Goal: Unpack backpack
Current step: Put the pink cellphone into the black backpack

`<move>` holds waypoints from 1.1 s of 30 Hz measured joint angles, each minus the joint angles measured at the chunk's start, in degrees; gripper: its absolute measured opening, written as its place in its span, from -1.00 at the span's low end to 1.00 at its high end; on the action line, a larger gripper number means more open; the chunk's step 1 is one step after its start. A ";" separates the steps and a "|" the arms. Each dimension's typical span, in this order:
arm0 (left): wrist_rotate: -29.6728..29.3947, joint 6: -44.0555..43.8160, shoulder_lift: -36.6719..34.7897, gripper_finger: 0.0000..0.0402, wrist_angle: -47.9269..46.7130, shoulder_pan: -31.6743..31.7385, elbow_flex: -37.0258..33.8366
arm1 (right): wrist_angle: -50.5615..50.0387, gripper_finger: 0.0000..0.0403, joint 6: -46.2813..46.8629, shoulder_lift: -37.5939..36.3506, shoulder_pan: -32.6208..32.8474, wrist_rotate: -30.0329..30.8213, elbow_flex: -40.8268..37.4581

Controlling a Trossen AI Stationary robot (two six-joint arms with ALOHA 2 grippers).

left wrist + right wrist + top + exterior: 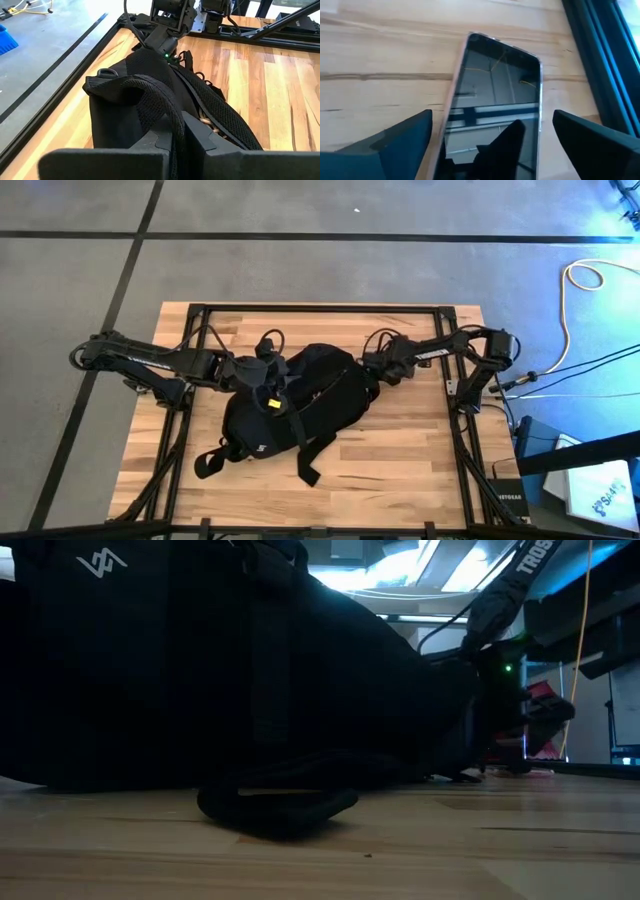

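High view: backpack [300,405] between left hand [262,380], right hand [372,367].

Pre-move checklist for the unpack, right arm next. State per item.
1. Left pincer shut on the backpack strap: ok, closed over black mesh strap in the left wrist view.
2. Right pincer open: ok, fingers stand wide apart.
3. Phone out of the bag: ok, it lies flat on the wooden table between the right fingers.
4. Right fingers clear of the phone: ok, gaps show on both sides.
5. Backpack resting on the table: ok in the low view.
6. More items left inside the backpack: cannot tell.
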 joint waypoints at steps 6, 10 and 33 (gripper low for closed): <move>0.00 0.00 0.00 -0.97 0.01 0.00 0.00 | -2.13 0.98 4.14 -1.42 -0.20 -0.39 0.03; 0.00 0.00 0.00 -0.97 0.00 -0.02 0.00 | -1.72 0.98 6.99 -2.49 -0.20 -0.65 -0.34; 0.00 0.00 0.00 -0.97 0.00 0.00 0.00 | 9.69 0.98 14.61 -2.97 -0.13 -2.11 -8.69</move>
